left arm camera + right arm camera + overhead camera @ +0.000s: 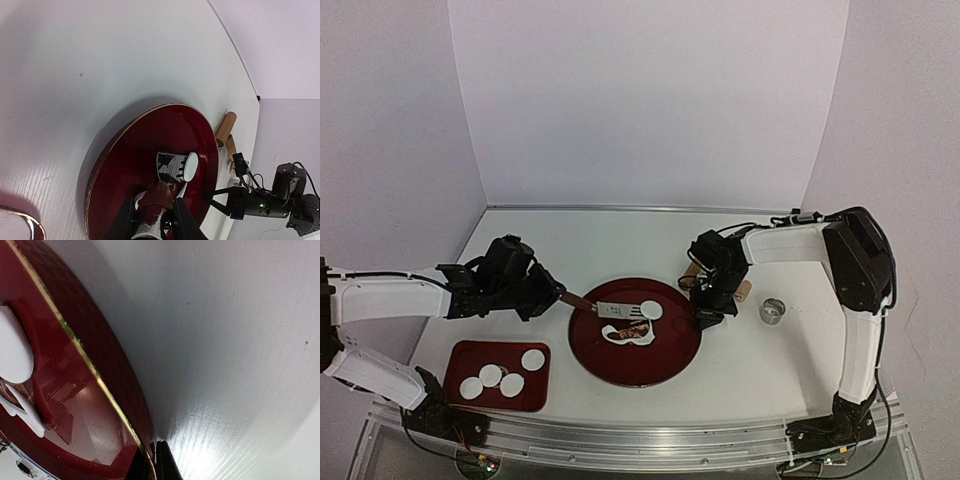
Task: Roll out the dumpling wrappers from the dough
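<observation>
Gripping the spatula [615, 309] by its brown wooden handle, the left claw [552, 296] holds the flat metal blade over the glossy round red plate [660, 370]. One smooth white wrapper [650, 312] lies on the blade's tip at frame centre, just above a ragged piece of dough [628, 336]. The right claw [708, 318] is pinched together, its dark tips gripping the plate's gold-edged rim at centre right. More round wrappers [512, 384] lie flat in the red rectangular tray [455, 360] at lower left.
</observation>
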Controlling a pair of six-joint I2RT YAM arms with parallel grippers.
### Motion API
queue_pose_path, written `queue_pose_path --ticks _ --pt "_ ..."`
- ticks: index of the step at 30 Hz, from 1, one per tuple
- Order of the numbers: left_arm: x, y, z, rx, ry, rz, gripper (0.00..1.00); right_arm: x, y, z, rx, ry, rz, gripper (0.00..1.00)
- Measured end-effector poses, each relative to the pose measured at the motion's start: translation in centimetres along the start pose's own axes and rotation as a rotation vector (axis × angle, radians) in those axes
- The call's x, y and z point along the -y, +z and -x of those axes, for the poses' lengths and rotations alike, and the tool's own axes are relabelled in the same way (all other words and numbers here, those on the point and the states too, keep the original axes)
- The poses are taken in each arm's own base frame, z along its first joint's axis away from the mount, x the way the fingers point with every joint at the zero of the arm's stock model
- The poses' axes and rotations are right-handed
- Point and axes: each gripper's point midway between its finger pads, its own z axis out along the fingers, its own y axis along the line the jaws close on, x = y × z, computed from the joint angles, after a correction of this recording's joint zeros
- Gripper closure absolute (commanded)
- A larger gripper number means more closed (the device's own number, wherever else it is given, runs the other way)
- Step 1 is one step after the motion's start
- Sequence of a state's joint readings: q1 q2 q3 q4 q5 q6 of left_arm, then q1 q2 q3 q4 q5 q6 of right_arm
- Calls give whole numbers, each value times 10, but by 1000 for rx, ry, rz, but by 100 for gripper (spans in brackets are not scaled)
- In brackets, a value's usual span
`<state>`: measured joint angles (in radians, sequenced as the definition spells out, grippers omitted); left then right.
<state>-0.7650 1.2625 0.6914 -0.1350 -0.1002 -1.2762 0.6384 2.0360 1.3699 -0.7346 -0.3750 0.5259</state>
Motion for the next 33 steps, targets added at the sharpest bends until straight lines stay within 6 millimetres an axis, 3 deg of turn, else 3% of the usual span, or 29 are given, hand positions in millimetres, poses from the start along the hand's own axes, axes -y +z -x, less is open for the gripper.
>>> queue_pose_path --ticks 9,20,25,33 --pt "11 27 -7 -28 0 -55 100 -2 1 1 -8 3 5 100" --pt "17 29 -18 -92 -7 -121 100 -2 1 1 -8 7 4 100" --pt "19 20 -13 -107 -11 -140 100 -1 0 2 -1 12 -9 100" --pt "28 -14 14 -100 -48 -239 100 5 -2 4 21 20 -67 100"
